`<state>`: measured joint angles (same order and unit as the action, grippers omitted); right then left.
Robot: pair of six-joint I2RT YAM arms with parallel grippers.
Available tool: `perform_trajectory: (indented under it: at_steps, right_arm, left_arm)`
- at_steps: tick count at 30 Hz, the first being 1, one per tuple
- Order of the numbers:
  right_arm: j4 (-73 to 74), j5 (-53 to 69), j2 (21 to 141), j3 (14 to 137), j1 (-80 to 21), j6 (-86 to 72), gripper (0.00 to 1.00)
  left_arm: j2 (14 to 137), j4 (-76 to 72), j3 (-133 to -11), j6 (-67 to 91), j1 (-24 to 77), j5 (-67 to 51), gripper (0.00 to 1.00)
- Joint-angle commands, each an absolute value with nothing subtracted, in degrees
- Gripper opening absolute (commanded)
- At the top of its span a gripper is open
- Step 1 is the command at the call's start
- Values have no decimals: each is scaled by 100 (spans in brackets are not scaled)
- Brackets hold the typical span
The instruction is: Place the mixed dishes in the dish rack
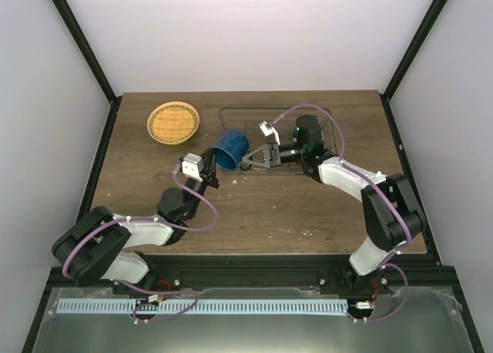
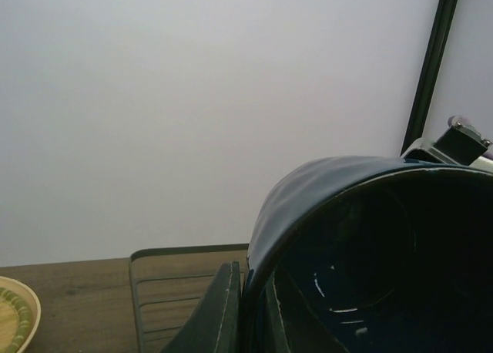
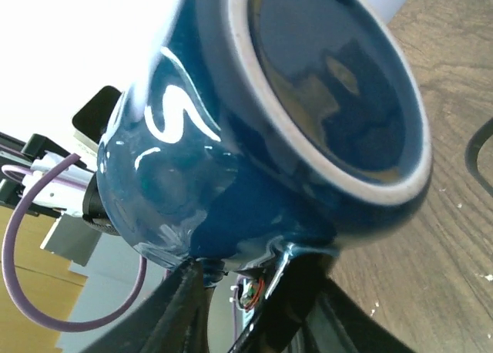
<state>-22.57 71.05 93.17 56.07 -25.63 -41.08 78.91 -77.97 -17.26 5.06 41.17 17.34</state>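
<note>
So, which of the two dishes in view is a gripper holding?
The dark blue mug, gripped at its rim by the left gripper. The yellow-orange plate lies flat on the table, untouched.

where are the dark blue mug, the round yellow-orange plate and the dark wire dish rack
dark blue mug (image 1: 231,149), top external view, its outer wall
round yellow-orange plate (image 1: 173,122), top external view, middle of its face
dark wire dish rack (image 2: 185,250), left wrist view, its top rim wire
</note>
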Motion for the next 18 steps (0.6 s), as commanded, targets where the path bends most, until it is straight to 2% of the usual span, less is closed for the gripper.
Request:
perform_trajectory:
  at_steps: [1, 3, 5, 13, 15, 18]
  right_arm:
    - [-2108, 7139, 9361, 5696, -2605, -3893, 27]
    - [-2016, 7126, 9368, 5720, -2602, -3819, 18]
    - [-1965, 7129, 9369, 5739, -2602, -3766, 13]
    - [-1796, 7090, 9360, 5835, -2602, -3654, 5]
    - [-1762, 7043, 9360, 5872, -2602, -3639, 4]
    - [-1721, 6962, 9345, 5942, -2601, -3626, 2]
  left_arm:
    - [7874, -8792, -1940, 659, 4150, 1600, 0]
    - [7900, -8819, -1898, 644, 4157, 1608, 0]
    - [7925, -8845, -1848, 612, 4170, 1632, 0]
    - [8026, -8862, -1728, 452, 4177, 1821, 0]
    - [8057, -8844, -1715, 460, 4175, 1869, 11]
    - [8098, -8824, -1644, 521, 4175, 1947, 35]
